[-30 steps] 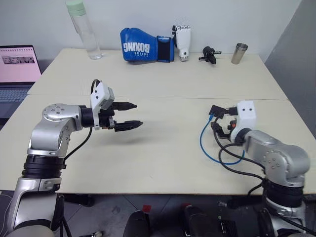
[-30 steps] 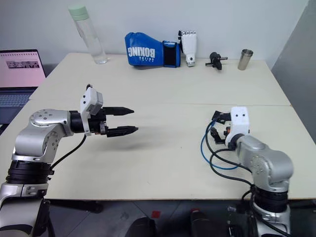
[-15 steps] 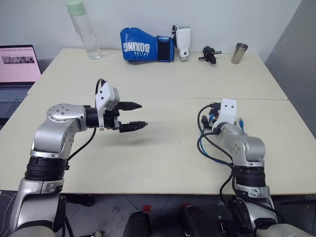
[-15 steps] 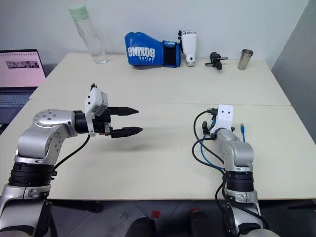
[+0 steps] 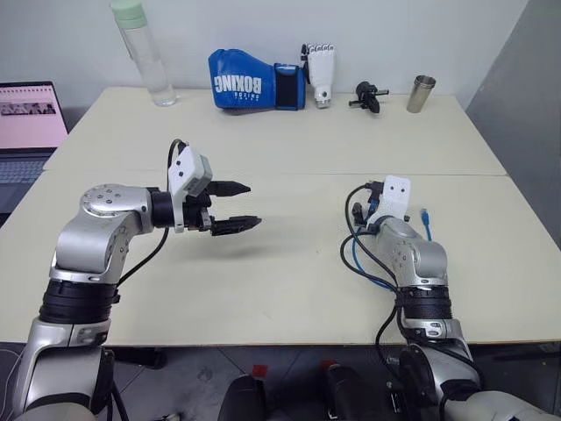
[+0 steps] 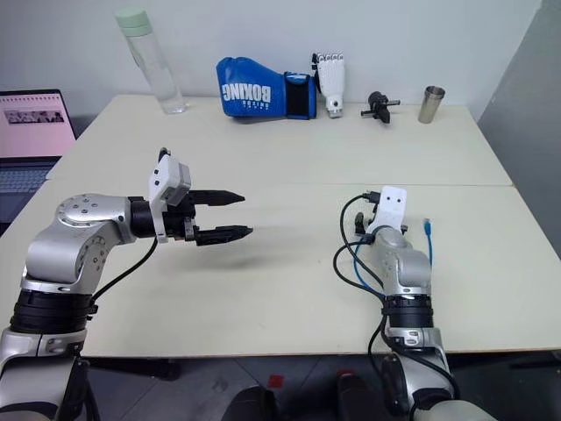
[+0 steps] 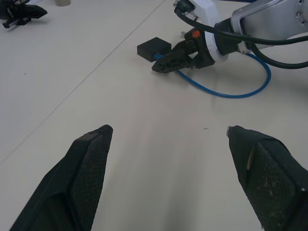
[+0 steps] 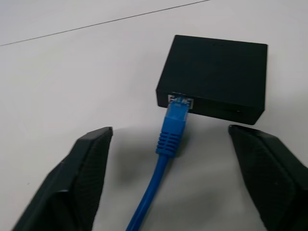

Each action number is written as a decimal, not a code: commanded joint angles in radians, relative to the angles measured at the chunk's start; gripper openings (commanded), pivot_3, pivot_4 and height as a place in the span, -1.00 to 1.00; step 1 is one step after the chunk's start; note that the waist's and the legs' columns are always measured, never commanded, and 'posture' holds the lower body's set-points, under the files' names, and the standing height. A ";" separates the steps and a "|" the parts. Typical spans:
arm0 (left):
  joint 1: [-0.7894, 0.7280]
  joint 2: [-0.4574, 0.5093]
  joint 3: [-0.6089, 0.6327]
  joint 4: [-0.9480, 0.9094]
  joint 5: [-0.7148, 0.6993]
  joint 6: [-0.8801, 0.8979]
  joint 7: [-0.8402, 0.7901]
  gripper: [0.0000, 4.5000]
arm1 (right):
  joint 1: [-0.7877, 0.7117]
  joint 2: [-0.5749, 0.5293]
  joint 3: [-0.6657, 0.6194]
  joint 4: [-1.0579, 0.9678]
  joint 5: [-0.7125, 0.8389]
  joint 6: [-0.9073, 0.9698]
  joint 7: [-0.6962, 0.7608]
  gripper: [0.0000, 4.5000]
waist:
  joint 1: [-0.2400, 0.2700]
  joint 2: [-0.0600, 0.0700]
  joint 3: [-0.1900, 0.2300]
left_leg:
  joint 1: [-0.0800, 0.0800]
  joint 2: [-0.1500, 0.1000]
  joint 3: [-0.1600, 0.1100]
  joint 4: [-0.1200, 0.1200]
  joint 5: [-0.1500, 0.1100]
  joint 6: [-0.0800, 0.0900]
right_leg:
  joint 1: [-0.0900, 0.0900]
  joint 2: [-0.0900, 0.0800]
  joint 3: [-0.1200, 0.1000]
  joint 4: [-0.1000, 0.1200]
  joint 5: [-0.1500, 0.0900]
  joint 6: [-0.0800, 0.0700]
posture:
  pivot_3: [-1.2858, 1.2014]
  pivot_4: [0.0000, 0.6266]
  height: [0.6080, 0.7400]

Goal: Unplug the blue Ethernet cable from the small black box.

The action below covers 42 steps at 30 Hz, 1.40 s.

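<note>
head pair: high, facing forward-down over counter (image 5: 289,149) | wrist views: low, close | both wrist views share black box (image 8: 216,77)

Lighting's bright and pretty even, soft overhead stuff. The bench (image 5: 289,149) only gets faint fuzzy shadows, like the one under the left pincer (image 5: 235,207). No real glare anywhere. Head views are crisp; in the wrist views the close-up fingertips (image 8: 86,168) go a bit soft. Laptop screen (image 5: 31,114) glows pinkish.

laptop (image 5: 31,132) cut off at edge
</note>
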 commanded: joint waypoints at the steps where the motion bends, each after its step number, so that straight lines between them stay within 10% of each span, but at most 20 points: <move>1: -0.030 0.024 0.004 -0.013 -0.003 0.001 0.000 0.82 | -0.007 0.002 -0.015 0.010 -0.004 -0.031 -0.006 0.33 | -0.001 0.000 0.000 | 0.000 0.000 0.000 0.000 0.000 0.000 | 0.000 0.000 0.000 0.000 0.000 0.000 | 0.03 -0.52 1.00; 14: -0.038 0.017 0.002 0.009 0.006 -0.010 0.002 0.82 | 0.005 -0.016 0.081 0.010 -0.064 -0.087 0.065 -0.93 | -0.006 0.000 0.000 | 0.000 0.000 0.000 0.000 0.000 0.000 | 0.000 0.000 0.000 0.000 0.000 0.000 | 0.03 -0.52 1.00; 23: -0.073 -0.017 0.065 0.038 -0.072 0.096 0.061 0.82 | 0.018 -0.415 0.273 -0.235 -0.079 -0.243 0.589 -0.93 | -0.003 0.002 0.002 | -0.001 -0.001 0.000 0.000 0.000 0.000 | -0.001 0.000 0.000 -0.001 0.000 0.000 | 0.03 -0.52 1.00; 30: -0.162 -0.090 0.128 0.068 -0.189 0.229 0.138 0.82 | -0.023 -0.730 0.356 -0.030 -0.190 -0.927 0.987 -0.93 | -0.003 0.002 0.002 | 0.000 -0.001 -0.001 0.000 0.000 0.000 | 0.001 0.000 0.000 -0.002 0.000 0.001 | 0.03 -0.52 1.00; 42: -0.234 -0.223 0.056 0.133 -0.163 0.113 0.143 0.82 | -0.260 -0.652 0.462 0.410 -0.499 -1.600 0.830 -0.93 | -0.006 0.002 0.002 | 0.002 0.000 0.001 0.001 0.002 -0.004 | 0.001 0.000 0.001 0.000 0.000 0.000 | 0.03 -0.52 1.00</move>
